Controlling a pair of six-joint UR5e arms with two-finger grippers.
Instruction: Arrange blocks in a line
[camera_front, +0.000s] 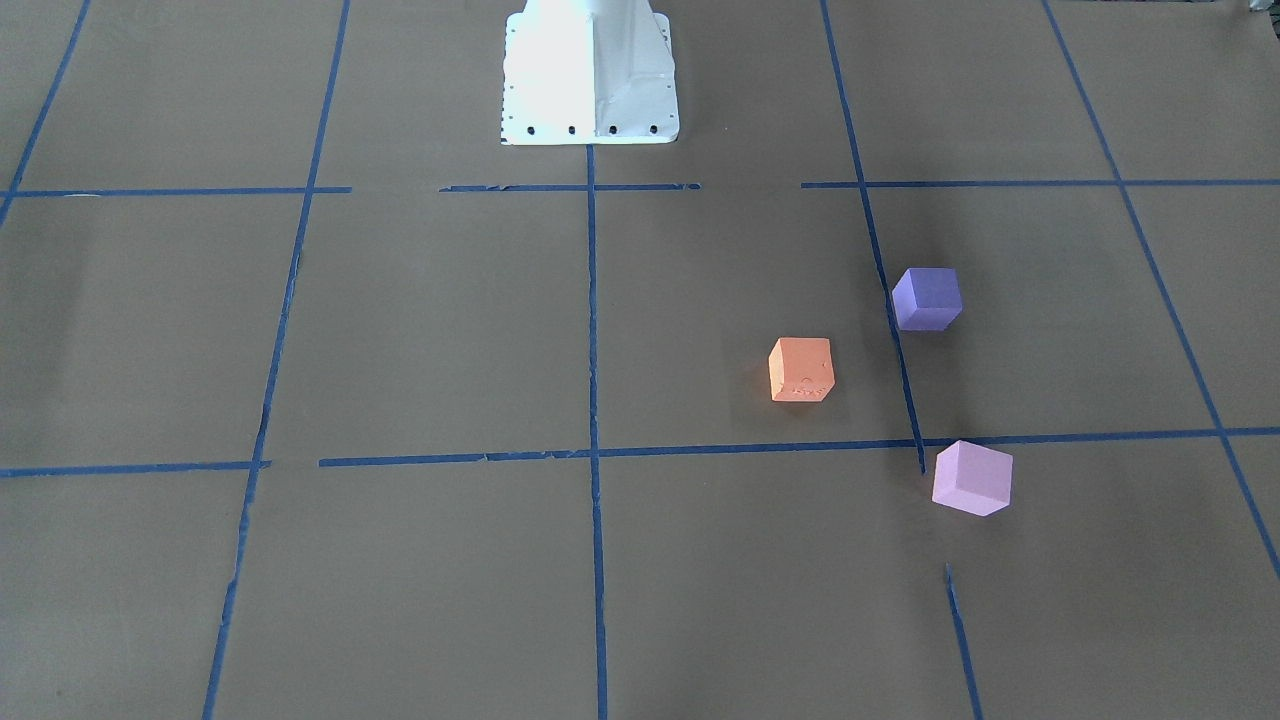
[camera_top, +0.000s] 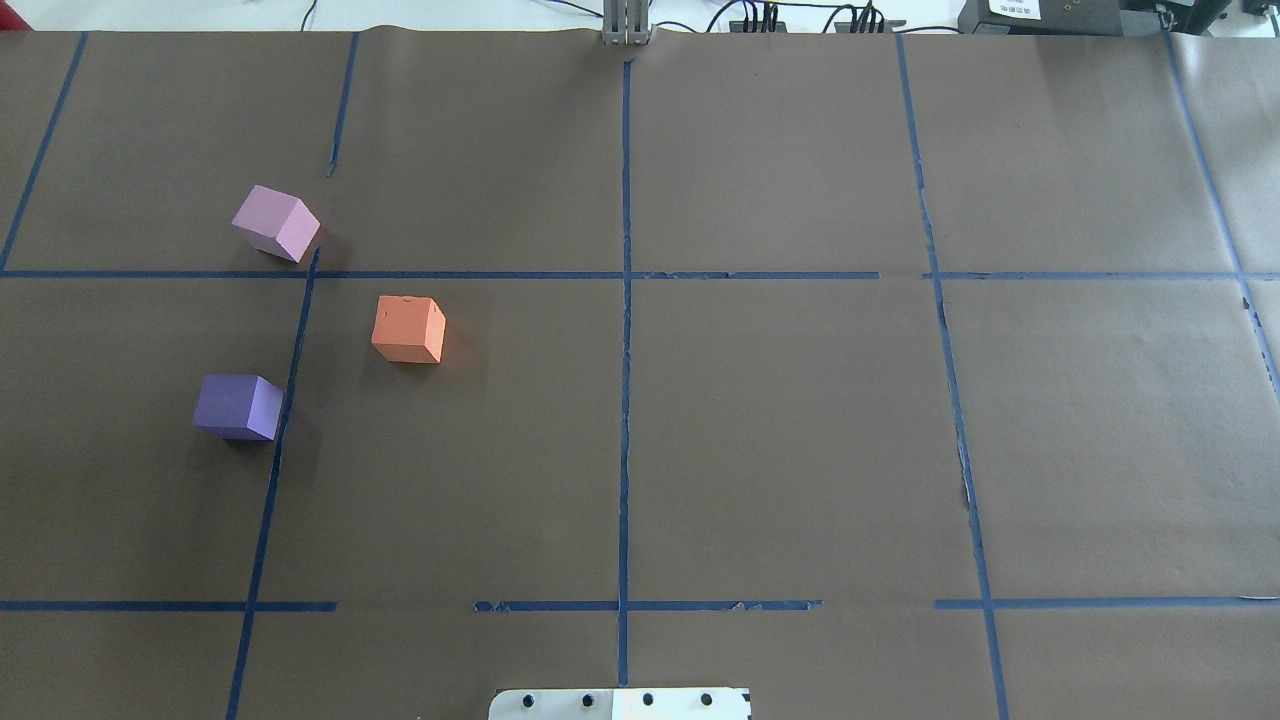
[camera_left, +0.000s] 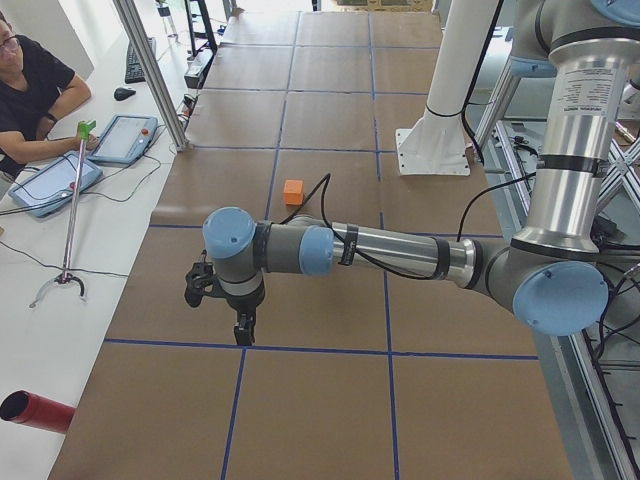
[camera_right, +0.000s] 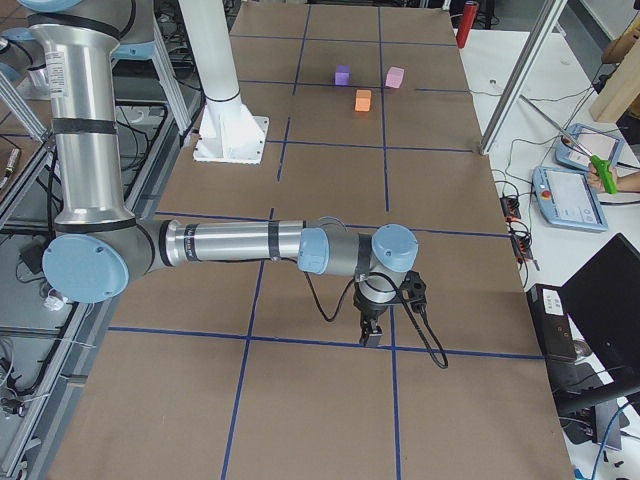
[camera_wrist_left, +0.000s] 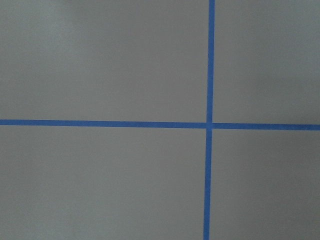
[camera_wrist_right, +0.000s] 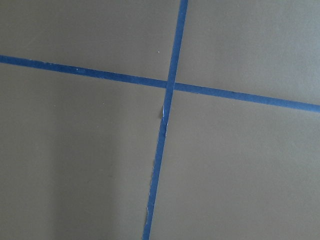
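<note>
The orange block, purple block and pink block look matt, like foam. Dull brown paper lies under them, crossed by smooth blue tape.

Overhead view, left half: pale pink-lilac matte foam cube upper, orange matte foam cube centre, violet-blue purple matte foam cube lower. None touch; bare brown paper table cover shows between each pair and round every side. White metal base plate at bottom centre edge, well apart from cubes
</note>
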